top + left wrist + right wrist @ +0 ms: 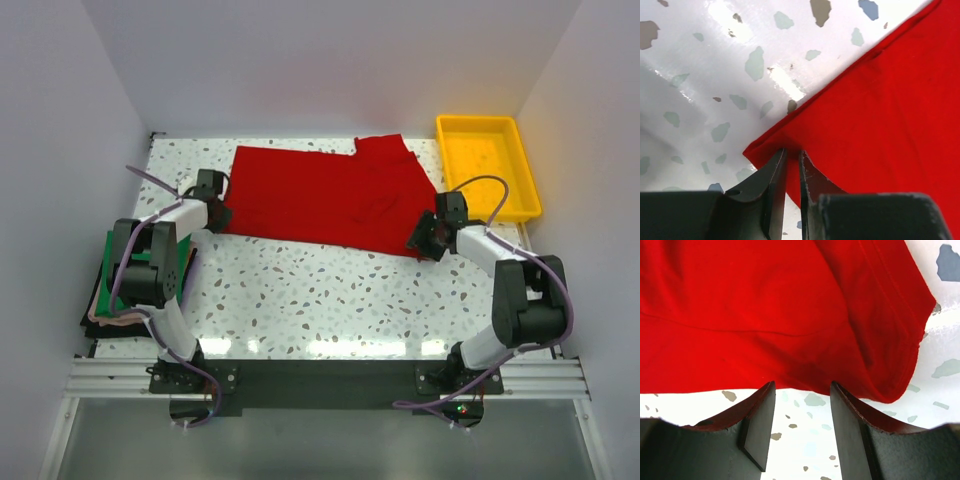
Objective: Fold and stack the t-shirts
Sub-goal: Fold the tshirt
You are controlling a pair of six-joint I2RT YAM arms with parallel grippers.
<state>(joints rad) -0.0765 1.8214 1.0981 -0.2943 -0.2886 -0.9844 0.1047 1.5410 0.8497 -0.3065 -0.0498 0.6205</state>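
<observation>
Red shirt (320, 195) lies spread on the table's (330, 290) far half. Left gripper (792, 154) is closed to a slit on its near-left corner. Right gripper (801, 385) stands half open at the near-right hem, holding nothing. Seat that hem deep before closing. Bare table lies nearward; tray (446, 126) flanks the right.

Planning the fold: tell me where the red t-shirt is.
Top view: the red t-shirt lies spread across the far middle of the table, left of the yellow tray.

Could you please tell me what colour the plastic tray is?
Yellow; the rectangular plastic tray shows best in the top view.
</observation>
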